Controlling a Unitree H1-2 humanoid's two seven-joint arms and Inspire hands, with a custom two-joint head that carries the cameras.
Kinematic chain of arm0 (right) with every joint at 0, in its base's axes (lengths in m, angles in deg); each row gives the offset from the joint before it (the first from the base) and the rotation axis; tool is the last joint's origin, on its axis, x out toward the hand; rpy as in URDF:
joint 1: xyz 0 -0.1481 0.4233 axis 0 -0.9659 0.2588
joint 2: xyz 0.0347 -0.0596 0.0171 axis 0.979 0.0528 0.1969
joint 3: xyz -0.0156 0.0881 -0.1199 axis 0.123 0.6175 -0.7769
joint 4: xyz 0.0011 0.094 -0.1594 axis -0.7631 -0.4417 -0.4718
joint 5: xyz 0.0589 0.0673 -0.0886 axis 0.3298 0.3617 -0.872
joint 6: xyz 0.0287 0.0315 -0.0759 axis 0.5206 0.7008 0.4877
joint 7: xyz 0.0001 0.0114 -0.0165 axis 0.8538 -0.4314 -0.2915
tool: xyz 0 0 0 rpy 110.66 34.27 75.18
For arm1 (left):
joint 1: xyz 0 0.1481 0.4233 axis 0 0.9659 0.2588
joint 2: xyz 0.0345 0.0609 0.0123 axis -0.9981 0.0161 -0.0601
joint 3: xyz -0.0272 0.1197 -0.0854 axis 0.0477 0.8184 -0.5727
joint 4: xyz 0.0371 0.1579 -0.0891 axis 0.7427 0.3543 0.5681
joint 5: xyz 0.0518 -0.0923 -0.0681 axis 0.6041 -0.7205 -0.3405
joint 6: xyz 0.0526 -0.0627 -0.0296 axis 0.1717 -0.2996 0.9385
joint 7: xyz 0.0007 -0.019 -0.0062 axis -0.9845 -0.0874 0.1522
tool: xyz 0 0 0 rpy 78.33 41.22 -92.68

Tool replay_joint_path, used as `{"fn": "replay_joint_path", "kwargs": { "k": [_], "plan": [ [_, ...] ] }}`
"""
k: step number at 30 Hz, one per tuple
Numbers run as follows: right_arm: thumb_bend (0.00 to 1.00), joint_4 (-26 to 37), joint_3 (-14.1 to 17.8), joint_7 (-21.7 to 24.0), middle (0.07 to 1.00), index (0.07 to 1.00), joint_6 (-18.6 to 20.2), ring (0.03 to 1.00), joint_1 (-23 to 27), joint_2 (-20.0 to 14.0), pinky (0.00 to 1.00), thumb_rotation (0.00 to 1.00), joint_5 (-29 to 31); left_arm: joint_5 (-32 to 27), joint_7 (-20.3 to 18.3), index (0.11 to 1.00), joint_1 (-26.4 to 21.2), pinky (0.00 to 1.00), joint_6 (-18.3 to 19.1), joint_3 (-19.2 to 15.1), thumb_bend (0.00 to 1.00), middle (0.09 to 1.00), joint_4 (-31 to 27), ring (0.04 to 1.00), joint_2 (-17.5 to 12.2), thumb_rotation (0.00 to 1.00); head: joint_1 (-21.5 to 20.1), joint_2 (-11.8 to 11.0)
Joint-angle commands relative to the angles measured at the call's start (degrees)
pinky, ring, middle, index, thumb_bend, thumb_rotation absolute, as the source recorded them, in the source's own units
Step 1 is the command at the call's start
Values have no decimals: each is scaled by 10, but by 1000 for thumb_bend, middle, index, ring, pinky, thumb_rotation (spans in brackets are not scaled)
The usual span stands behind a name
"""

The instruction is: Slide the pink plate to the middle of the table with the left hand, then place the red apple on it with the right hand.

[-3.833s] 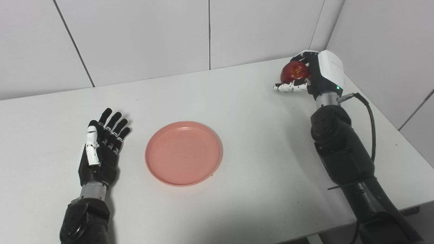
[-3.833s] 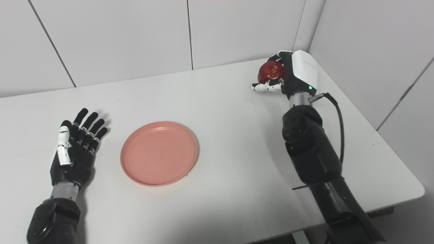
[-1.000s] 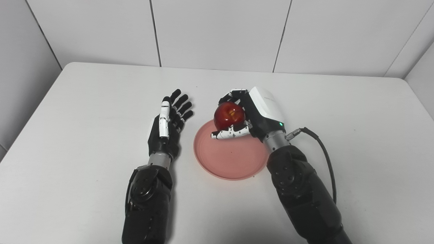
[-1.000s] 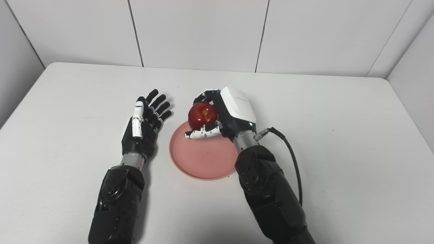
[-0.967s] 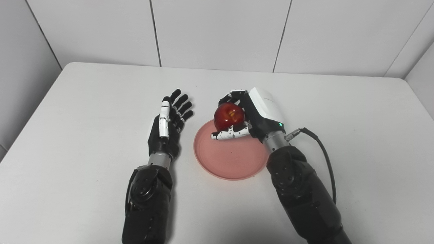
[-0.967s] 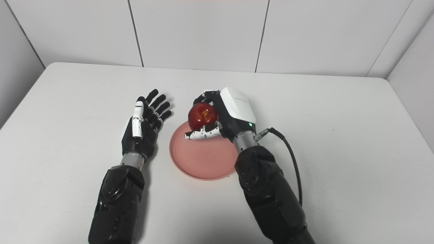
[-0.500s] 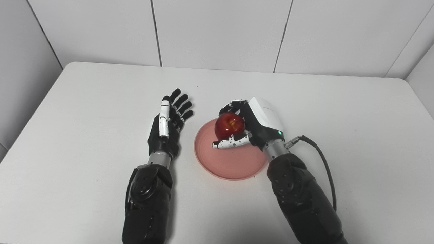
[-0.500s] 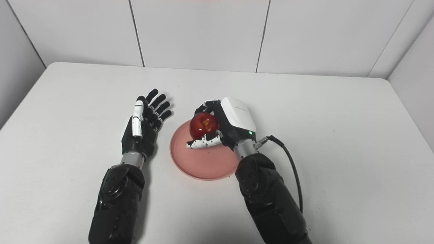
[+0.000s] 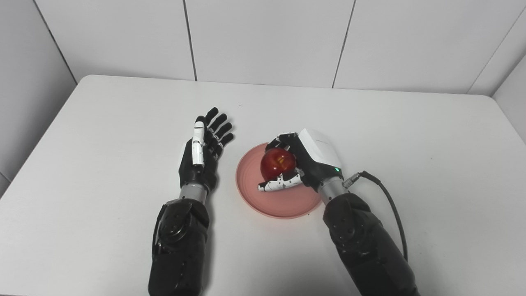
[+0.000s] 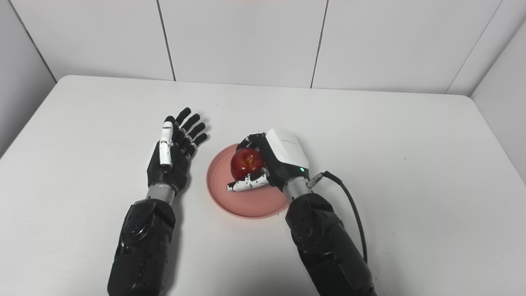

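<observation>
white panelled walls back a pale desk (image 9: 102, 123). left eye view: right hand (image 9: 302, 164) grips the glossy red apple (image 9: 278, 163) over the round pink plastic plate (image 9: 279, 203); placing step, release comes next. right eye view: left hand (image 10: 172, 154), spread and empty, lies at plate's 9 o'clock. apple sits lower than half a second ago.

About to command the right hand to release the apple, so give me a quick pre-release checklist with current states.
1. Right hand shut on the red apple: ok.
2. Apple over the pink plate, inside its rim: ok.
3. Apple resting on the plate: cannot tell; contact is hidden by the thumb.
4. Plate near the middle of the table: ok.
5. Left hand open, beside the plate, not touching it: ok.
6. Plate surface free of other things: ok.
</observation>
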Motion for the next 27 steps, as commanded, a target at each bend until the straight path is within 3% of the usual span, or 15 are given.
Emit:
{"fn": "replay_joint_path", "kwargs": {
  "k": [1, 14, 27],
  "plan": [
    [519, 5, -1, -11, 411, 486, -29, 292, 16, 1, 199, 130, -6, -2, 9, 849, -6, 845, 13, 1, 362, 866, -5, 854, 8, 1000, 1, 0],
    [519, -1, -3, -11, 425, 486, -29, 303, 15, 1, 207, 131, -9, -1, 12, 849, -7, 845, 16, 1, 357, 864, -7, 854, 9, 1000, 1, 1],
    [522, 7, -3, 0, 537, 491, -19, 423, 12, 0, 301, 143, -10, 1, 10, 850, -6, 839, 14, 5, 364, 862, -7, 851, 6, 1000, -1, 1]
  ]
}}
